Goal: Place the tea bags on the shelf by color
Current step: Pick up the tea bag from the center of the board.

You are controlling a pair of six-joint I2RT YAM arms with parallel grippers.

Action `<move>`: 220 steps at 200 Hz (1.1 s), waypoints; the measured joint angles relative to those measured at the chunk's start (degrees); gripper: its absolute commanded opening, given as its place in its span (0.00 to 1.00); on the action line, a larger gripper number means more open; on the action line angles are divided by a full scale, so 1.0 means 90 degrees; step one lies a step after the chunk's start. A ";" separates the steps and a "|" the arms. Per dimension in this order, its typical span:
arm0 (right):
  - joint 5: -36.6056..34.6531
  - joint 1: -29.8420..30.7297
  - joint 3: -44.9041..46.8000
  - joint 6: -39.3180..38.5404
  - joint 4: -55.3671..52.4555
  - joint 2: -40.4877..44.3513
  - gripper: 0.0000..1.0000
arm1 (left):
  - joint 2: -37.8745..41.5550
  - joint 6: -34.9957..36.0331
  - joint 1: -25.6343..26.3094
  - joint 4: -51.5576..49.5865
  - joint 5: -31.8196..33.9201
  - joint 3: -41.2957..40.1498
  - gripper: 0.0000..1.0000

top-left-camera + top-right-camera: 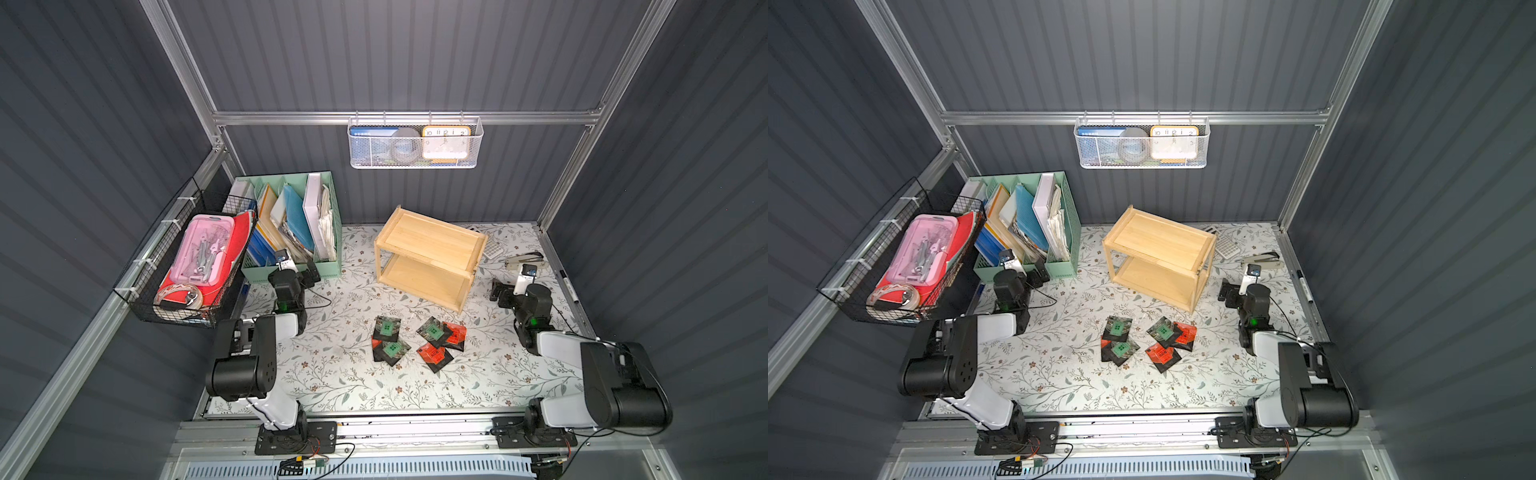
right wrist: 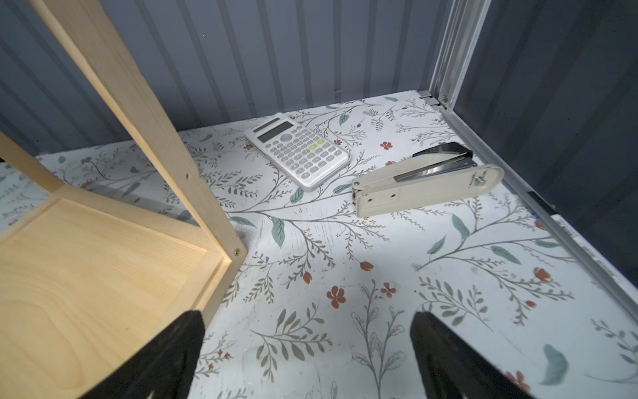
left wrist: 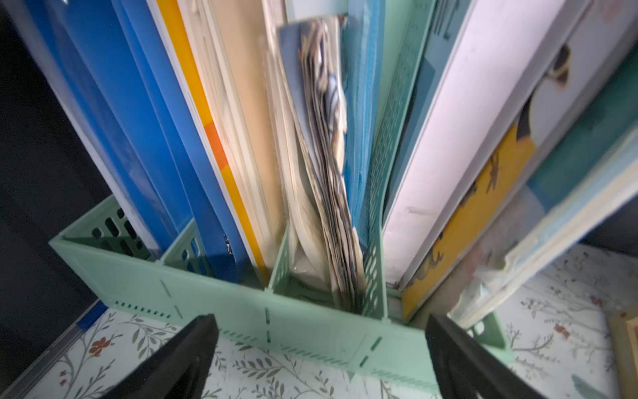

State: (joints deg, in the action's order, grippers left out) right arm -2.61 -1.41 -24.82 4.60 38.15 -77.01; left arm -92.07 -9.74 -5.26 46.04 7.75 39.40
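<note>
Spotted the tea bags (image 1: 432,332) overlapping mid-table, just near of the shelf (image 1: 430,245). Caught left gripper (image 3: 319,331) gaping wide at the organizer (image 3: 241,311), right gripper (image 2: 307,321) likewise, beside the shelf's right end.

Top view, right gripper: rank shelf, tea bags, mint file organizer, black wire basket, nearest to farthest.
From the right gripper, in a top view:
1. Shelf, right beside it on its left.
2. Tea bags, mid-table, toward the front.
3. Mint file organizer, far-left corner of the table.
4. Black wire basket, on the left wall.
</note>
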 measured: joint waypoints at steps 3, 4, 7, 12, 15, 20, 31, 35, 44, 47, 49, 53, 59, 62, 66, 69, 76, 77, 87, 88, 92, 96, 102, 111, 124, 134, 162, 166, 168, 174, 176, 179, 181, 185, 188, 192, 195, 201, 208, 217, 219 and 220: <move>-0.0010 0.0000 -0.0039 0.0041 -0.0141 0.0109 0.99 | 0.0078 -0.0053 0.0002 -0.0170 0.0005 0.0080 1.00; -0.0019 0.0000 -0.0068 0.0061 -0.0233 0.0175 0.99 | 0.0097 -0.0063 0.0000 -0.0214 0.0002 0.0102 1.00; -0.0022 0.0000 -0.0112 0.0102 -0.0372 0.0289 0.99 | 0.0199 -0.0146 0.0000 -0.0408 -0.0002 0.0194 1.00; -0.0036 0.0000 -0.0226 0.0192 -0.0743 0.0559 0.99 | 0.0347 -0.0243 0.0000 -0.0680 0.0000 0.0316 1.00; -0.0044 0.0000 -0.0289 0.0260 -0.0957 0.0738 0.99 | 0.0435 -0.0301 0.0002 -0.0818 -0.0002 0.0379 1.00; -0.0049 0.0000 -0.0403 0.0357 -0.1292 0.0993 0.99 | 0.0578 -0.0401 0.0000 -0.1064 -0.0007 0.0488 1.00; -0.0032 0.0000 -0.0644 0.0566 -0.1955 0.1523 0.99 | 0.0908 -0.0646 0.0002 -0.1579 -0.0051 0.0687 1.00; -0.0015 0.0000 -0.0726 0.0639 -0.2181 0.1710 0.99 | 0.1018 -0.0746 0.0002 -0.1746 -0.0070 0.0741 1.00; 0.0032 0.0000 -0.0920 0.0801 -0.2732 0.2089 0.99 | 0.1268 -0.0976 0.0002 -0.2186 -0.0131 0.0862 1.00; 0.0063 0.0000 -0.0991 0.0869 -0.2936 0.2215 0.99 | 0.1343 -0.1044 0.0002 -0.2307 -0.0153 0.0891 1.00; 0.0058 0.0000 -0.1027 0.0911 -0.3055 0.2288 0.99 | 0.1399 -0.1095 0.0002 -0.2412 -0.0177 0.0911 1.00; 0.0087 0.0000 -0.1117 0.0991 -0.3325 0.2421 0.99 | 0.1481 -0.1173 0.0002 -0.2569 -0.0199 0.0937 1.00; 0.0126 0.0000 -0.1246 0.1120 -0.3738 0.2608 0.99 | 0.1627 -0.1311 0.0002 -0.2854 -0.0257 0.0971 1.00; 0.0163 0.0000 -0.1324 0.1195 -0.3968 0.2718 0.99 | 0.1705 -0.1387 0.0002 -0.2980 -0.0282 0.0979 1.00; 0.0199 0.0000 -0.1416 0.1273 -0.4240 0.2817 0.99 | 0.1780 -0.1460 0.0002 -0.3135 -0.0323 0.0981 1.00; 0.0240 0.0000 -0.1484 0.1341 -0.4454 0.2912 0.99 | 0.1868 -0.1549 0.0002 -0.3296 -0.0364 0.0981 1.00; 0.0333 0.0000 -0.1632 0.1491 -0.4925 0.3092 0.99 | 0.2011 -0.1695 0.0002 -0.3592 -0.0425 0.0981 1.00; 0.0335 0.0000 -0.1647 0.1506 -0.4974 0.3109 0.99 | 0.2035 -0.1717 0.0002 -0.3653 -0.0444 0.0981 1.00; 0.0425 0.0000 -0.1802 0.1734 -0.5578 0.3344 0.99 | 0.2256 -0.1945 0.0002 -0.4090 -0.0571 0.0981 1.00; 0.0440 0.0000 -0.1814 0.1753 -0.5634 0.3368 0.99 | 0.2273 -0.1965 0.0002 -0.4121 -0.0580 0.0981 1.00; 0.0483 0.0000 -0.1863 0.1841 -0.5865 0.3458 0.99 | 0.2358 -0.2047 0.0002 -0.4284 -0.0636 0.0981 1.00; 0.0544 0.0000 -0.1899 0.1923 -0.6079 0.3558 0.99 | 0.2450 -0.2130 0.0002 -0.4442 -0.0695 0.0979 1.00; 0.0656 0.0000 -0.1936 0.2050 -0.6399 0.3706 0.99 | 0.2577 -0.2229 0.0002 -0.4639 -0.0797 0.0971 1.00; 0.0869 0.0000 -0.1950 0.2178 -0.6778 0.3876 0.99 | 0.2778 -0.2361 0.0002 -0.4872 -0.0996 0.0923 1.00; 0.1302 -0.0012 -0.1962 0.2312 -0.7281 0.4027 0.99 | 0.3055 -0.2509 0.0002 -0.5098 -0.1326 0.0777 1.00; 0.1685 -0.0012 -0.1994 0.2404 -0.7633 0.4041 0.99 | 0.3232 -0.2613 0.0005 -0.5287 -0.1591 0.0651 1.00; 0.2487 0.0024 -0.2008 0.2633 -0.8272 0.3954 0.99 | 0.3444 -0.2885 0.0080 -0.5780 -0.2132 0.0449 1.00; 0.2569 0.0036 -0.2008 0.2650 -0.8344 0.3944 0.99 | 0.3458 -0.2919 0.0095 -0.5846 -0.2200 0.0435 1.00; 0.2620 0.0051 -0.2008 0.2671 -0.8383 0.3942 0.99 | 0.3463 -0.2934 0.0097 -0.5867 -0.2225 0.0427 1.00; 0.2725 0.0083 -0.2008 0.2691 -0.8471 0.3942 0.99 | 0.3483 -0.2992 0.0112 -0.5950 -0.2336 0.0408 1.00; 0.2752 0.0097 -0.2008 0.2708 -0.8497 0.3942 0.99 | 0.3490 -0.3011 0.0121 -0.5972 -0.2370 0.0401 1.00; 0.2800 0.0124 -0.2008 0.2725 -0.8544 0.3942 0.99 | 0.3495 -0.3036 0.0131 -0.6003 -0.2407 0.0393 1.00; 0.2841 0.0148 -0.2008 0.2735 -0.8575 0.3944 0.99 | 0.3497 -0.3050 0.0136 -0.6023 -0.2433 0.0391 1.00; 0.2883 0.0194 -0.2008 0.2773 -0.8619 0.3944 0.99 | 0.3500 -0.3084 0.0151 -0.6067 -0.2499 0.0384 1.00; 0.2917 0.0226 -0.2008 0.2786 -0.8643 0.3944 0.99 | 0.3497 -0.3106 0.0160 -0.6096 -0.2540 0.0381 1.00; 0.2956 0.0282 -0.2008 0.2827 -0.8682 0.3944 0.99 | 0.3497 -0.3147 0.0185 -0.6130 -0.2594 0.0381 1.00; 0.2987 0.0338 -0.2008 0.2854 -0.8716 0.3944 0.99 | 0.3495 -0.3167 0.0199 -0.6149 -0.2635 0.0381 1.00; 0.3009 0.0449 -0.2008 0.2919 -0.8760 0.3944 0.99 | 0.3492 -0.3215 0.0248 -0.6195 -0.2701 0.0381 1.00; 0.3007 0.0641 -0.2008 0.2992 -0.8808 0.3939 0.99 | 0.3492 -0.3262 0.0318 -0.6239 -0.2752 0.0381 1.00; 0.2970 0.0954 -0.2008 0.3111 -0.8859 0.3920 0.99 | 0.3483 -0.3322 0.0435 -0.6288 -0.2820 0.0381 1.00; 0.2948 0.1042 -0.2008 0.3138 -0.8871 0.3912 0.99 | 0.3480 -0.3337 0.0461 -0.6295 -0.2834 0.0381 1.00; 0.2943 0.1071 -0.2008 0.3150 -0.8874 0.3910 0.99 | 0.3478 -0.3342 0.0469 -0.6295 -0.2837 0.0381 1.00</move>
State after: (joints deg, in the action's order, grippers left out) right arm 23.88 8.23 -42.89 32.95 -41.71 -41.82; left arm -60.77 -39.81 -1.04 -10.61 -17.78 42.83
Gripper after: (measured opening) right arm 0.990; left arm 0.997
